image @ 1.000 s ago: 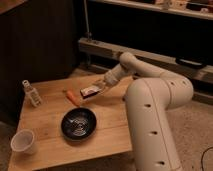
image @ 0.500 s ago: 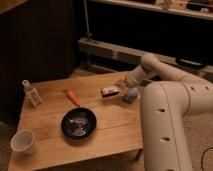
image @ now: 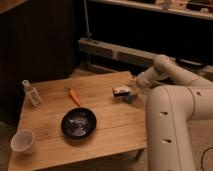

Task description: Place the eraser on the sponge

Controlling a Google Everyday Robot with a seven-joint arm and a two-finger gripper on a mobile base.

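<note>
The eraser (image: 120, 91), a small oblong block with a pale top and a dark side, sits at the tip of the gripper (image: 128, 91), whose jaws are clenched on its right end. It is near the right edge of the light wooden table (image: 107, 127). The flat light-blue sponge (image: 131, 98) lies on the table just below and to the right of the eraser, partly covered by the gripper. The white arm (image: 165, 70) reaches in from the right. Further left are a round black pan (image: 78, 123), an orange carrot, a small clear bottle (image: 31, 93) and a white cup (image: 22, 141).
</note>
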